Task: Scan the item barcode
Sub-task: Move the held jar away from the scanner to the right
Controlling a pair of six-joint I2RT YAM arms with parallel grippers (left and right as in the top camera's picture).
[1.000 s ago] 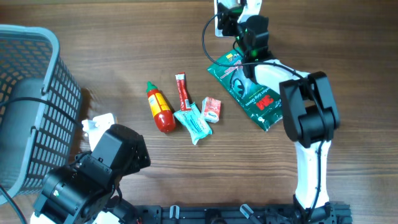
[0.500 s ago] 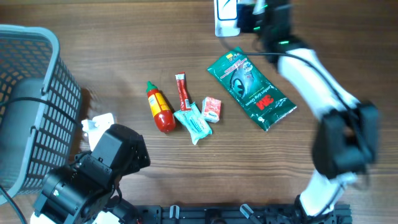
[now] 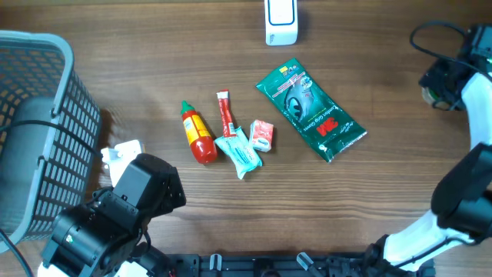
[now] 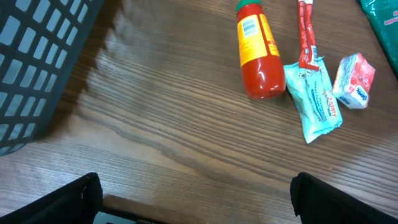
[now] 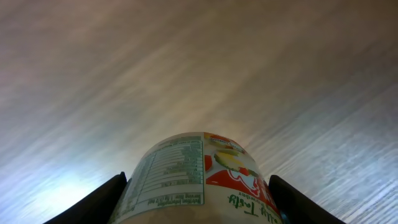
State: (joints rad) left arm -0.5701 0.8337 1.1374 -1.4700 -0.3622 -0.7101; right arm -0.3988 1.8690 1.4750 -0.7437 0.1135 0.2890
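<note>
Over at the table's right side, the right gripper [image 5: 196, 200] clasps a labelled tub [image 5: 198, 168] — perhaps a snack cup — well apart from the white scanner [image 3: 280, 21]; the left gripper [image 4: 198, 202] gapes wide.

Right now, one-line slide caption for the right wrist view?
Right pincer grips a labelled container, nutrition panel facing the camera, over the blurred wooden table.
</note>
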